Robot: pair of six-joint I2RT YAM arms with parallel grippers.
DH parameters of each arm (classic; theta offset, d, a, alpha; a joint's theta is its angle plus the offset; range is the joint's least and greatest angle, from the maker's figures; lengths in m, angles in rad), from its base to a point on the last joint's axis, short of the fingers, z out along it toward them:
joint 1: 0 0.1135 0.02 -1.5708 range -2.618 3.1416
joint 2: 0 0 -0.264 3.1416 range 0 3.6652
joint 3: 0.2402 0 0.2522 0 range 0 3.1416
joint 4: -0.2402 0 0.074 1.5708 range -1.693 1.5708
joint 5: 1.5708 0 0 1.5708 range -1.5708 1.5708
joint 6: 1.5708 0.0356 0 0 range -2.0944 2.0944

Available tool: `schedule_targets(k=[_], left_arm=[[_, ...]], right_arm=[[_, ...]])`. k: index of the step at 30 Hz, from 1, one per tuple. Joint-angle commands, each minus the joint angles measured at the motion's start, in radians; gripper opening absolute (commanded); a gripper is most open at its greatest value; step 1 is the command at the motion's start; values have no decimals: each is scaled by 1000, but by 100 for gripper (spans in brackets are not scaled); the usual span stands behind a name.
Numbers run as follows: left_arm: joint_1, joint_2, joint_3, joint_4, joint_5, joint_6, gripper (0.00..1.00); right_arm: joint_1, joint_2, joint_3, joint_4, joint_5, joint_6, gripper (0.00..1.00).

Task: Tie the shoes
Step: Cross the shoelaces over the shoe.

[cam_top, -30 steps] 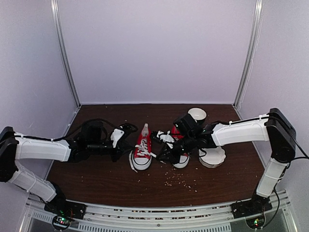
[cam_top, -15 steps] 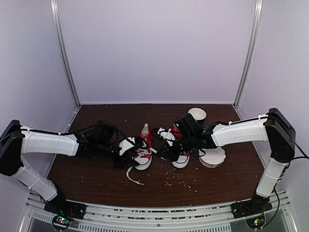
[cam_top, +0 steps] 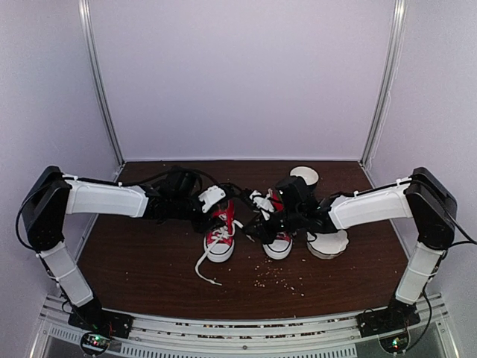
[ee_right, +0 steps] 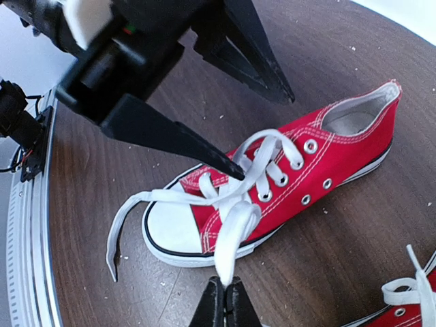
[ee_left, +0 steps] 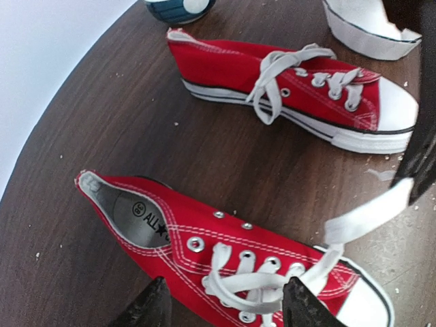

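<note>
Looking down from overhead, the left jaws and the right jaws cannot be read: both are lost in dark wrist hardware bunched over the two shoes [cam_top: 218, 240], and the right-hand shoe [cam_top: 278, 246] is half covered by the right arm [cam_top: 369, 205]. The wrist cameras settle it.

The right wrist view shows the right jaws pressed fully together on a flat white lace [ee_right: 231, 228] of the left-hand shoe, which runs from the eyelets down to the fingertips [ee_right: 211, 313]. The other shoe is cut off at the lower right corner there.

The left wrist view shows the left jaws about half open and holding nothing, their fingertips [ee_left: 150, 306] hanging just above the laced front of that same shoe.

A second lace end [cam_top: 200, 265] lies loose on the brown surface [cam_top: 134, 261] beside the toe cap.

Both shoes stand upright mid-surface, side by side, toes toward the arm bases. The left arm [cam_top: 104, 198] reaches in from the left, nearly level, and the right arm mirrors it.
</note>
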Motion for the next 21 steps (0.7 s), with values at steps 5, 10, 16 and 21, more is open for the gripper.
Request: schedule_targets(k=[5, 10, 16, 21], left_arm=[[33, 92, 106, -93, 73, 24, 50], [38, 88, 99, -121, 32, 31, 23], [42, 43, 69, -82, 3, 26, 0], [49, 11, 37, -41, -8, 19, 0]], right_arm=[[-7, 55, 25, 182, 20, 91, 0], [-8, 99, 37, 281, -15, 131, 0], [-4, 121, -37, 544, -74, 73, 0], [-2, 128, -142, 784, -129, -151, 0]])
